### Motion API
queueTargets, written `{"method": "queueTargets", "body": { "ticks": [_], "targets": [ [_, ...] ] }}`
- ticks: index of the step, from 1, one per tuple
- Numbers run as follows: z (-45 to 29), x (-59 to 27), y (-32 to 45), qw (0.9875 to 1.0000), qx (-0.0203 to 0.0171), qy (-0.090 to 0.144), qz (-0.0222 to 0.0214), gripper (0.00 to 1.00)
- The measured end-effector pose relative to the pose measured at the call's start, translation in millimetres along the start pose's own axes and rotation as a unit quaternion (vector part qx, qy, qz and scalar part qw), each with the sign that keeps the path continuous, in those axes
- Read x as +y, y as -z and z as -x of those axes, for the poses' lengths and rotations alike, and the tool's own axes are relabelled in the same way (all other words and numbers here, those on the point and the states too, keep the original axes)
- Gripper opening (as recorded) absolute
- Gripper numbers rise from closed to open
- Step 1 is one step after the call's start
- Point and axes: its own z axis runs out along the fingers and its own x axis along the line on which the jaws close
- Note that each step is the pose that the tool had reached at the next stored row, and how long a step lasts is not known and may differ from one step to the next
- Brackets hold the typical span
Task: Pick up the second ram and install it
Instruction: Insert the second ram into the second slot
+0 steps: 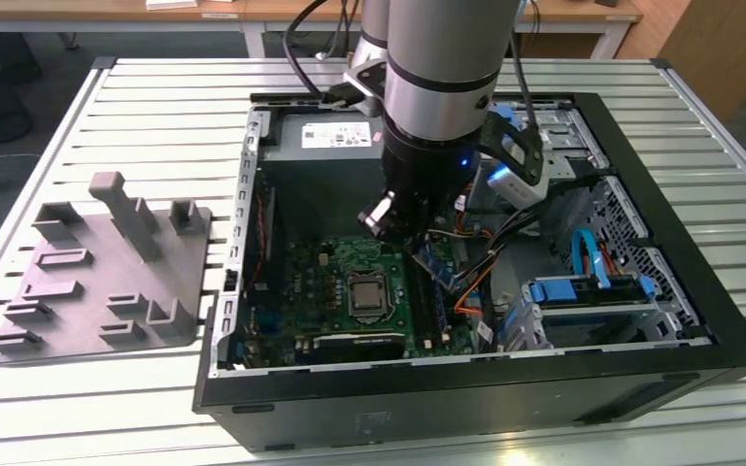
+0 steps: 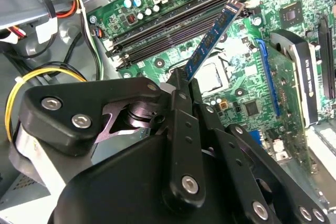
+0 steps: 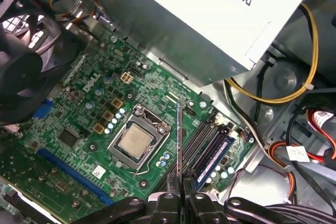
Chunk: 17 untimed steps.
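My gripper (image 1: 412,241) hangs inside the open computer case (image 1: 684,379), above the green motherboard (image 1: 334,291). It is shut on the second ram (image 2: 212,38), a slim dark board with small chips that sticks out from the fingertips (image 2: 178,85). In the first wrist view the second ram (image 3: 179,140) appears edge-on as a thin line rising from the gripper (image 3: 181,190). The stick hovers tilted near the long black memory slots (image 2: 173,27), its far end over them and apart from them. In the exterior view the second ram (image 1: 435,264) slants down below the wrist.
The processor socket (image 3: 137,141) lies beside the memory slots (image 3: 210,145). A black fan (image 3: 21,51), the grey power supply (image 3: 210,14) and loose yellow and black cables (image 3: 273,95) crowd the case. A grey moulded block (image 1: 101,282) sits on the slatted table at the exterior view's left.
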Motion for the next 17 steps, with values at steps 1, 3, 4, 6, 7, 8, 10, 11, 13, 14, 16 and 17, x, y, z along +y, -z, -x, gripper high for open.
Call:
{"method": "queueTargets", "body": {
  "ticks": [1, 3, 4, 6, 7, 8, 10, 11, 13, 14, 16, 17],
  "targets": [
    [0.0, 0.0, 0.0, 1.0000, 0.0000, -0.004, -0.0001, 0.14],
    [0.0, 0.0, 0.0, 0.9999, -0.0001, -0.011, -0.0004, 0.14],
    [0.0, 0.0, -0.1, 0.9999, -0.0002, -0.014, -0.0005, 0.14],
    [0.0, 0.0, -0.1, 0.9997, -0.0003, -0.023, -0.0008, 0.14],
    [0.0, 0.0, -0.1, 0.9996, -0.0003, -0.027, -0.0009, 0.14],
    [0.0, 0.0, -0.1, 0.9995, -0.0004, -0.032, -0.0011, 0.14],
    [0.0, 0.0, -0.2, 0.9992, -0.0005, -0.041, -0.0014, 0.14],
    [0.0, 0.0, -0.2, 0.9990, -0.0005, -0.045, -0.0016, 0.14],
    [0.0, 0.0, -0.2, 0.9986, -0.0006, -0.053, -0.0019, 0.14],
    [0.0, 0.0, -0.3, 0.9983, -0.0006, -0.057, -0.0020, 0.14],
    [0.0, 0.0, -0.3, 0.9979, -0.0007, -0.065, -0.0023, 0.14],
    [0.0, 0.0, -0.3, 0.9976, -0.0007, -0.069, -0.0025, 0.14]
  ]
}}
